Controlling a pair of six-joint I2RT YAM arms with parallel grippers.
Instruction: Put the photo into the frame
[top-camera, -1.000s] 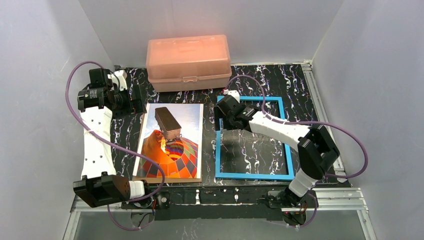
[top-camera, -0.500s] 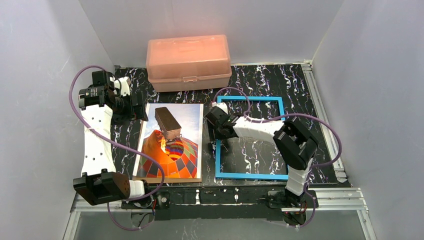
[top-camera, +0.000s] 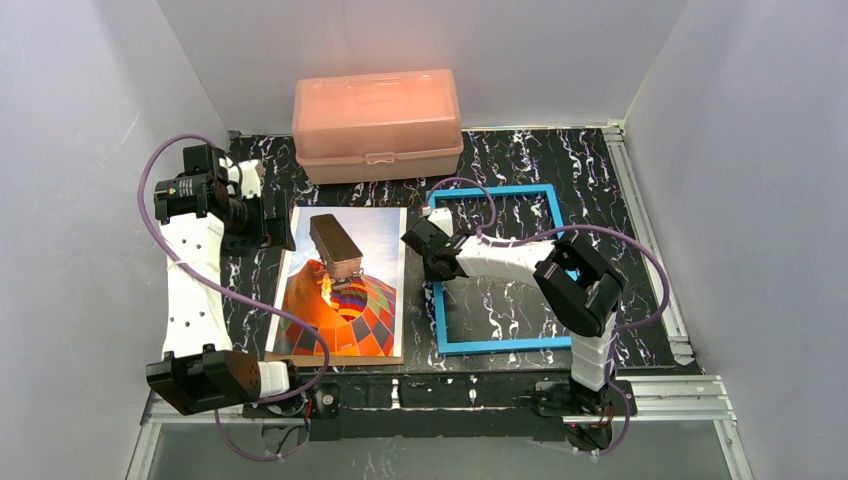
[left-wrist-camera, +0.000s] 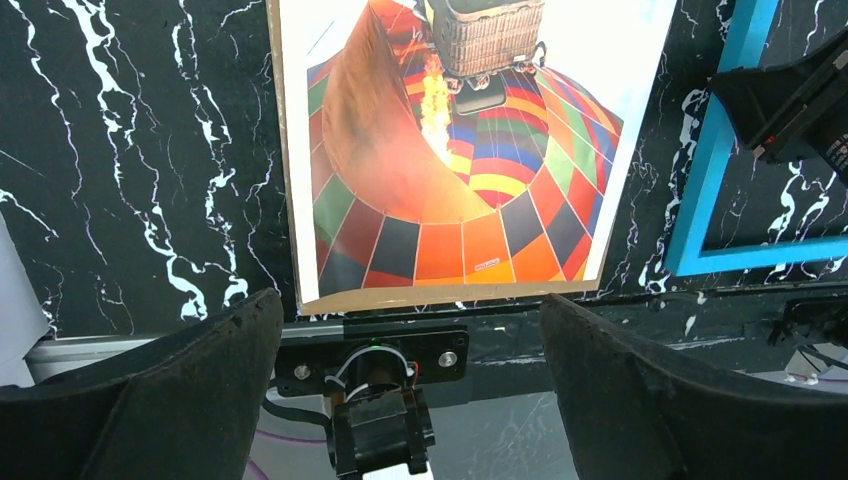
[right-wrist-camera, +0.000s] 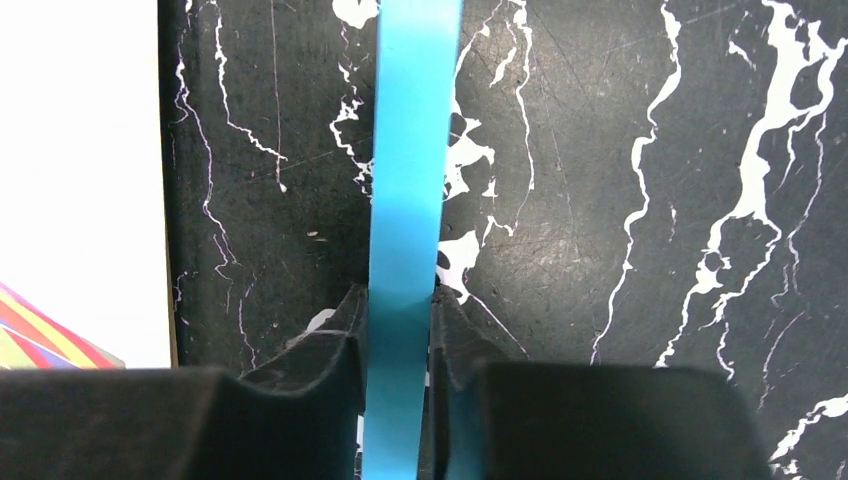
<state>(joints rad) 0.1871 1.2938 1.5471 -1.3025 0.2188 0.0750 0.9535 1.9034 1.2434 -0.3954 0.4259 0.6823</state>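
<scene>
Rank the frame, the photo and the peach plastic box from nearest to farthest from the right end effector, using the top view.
1. The frame: its left rail sits between the fingers of the right end effector.
2. The photo: just to its left, apart from it.
3. The peach plastic box: at the rear, farthest.

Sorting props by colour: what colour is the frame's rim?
Bright blue; the frame shows it best in the right wrist view.
</scene>
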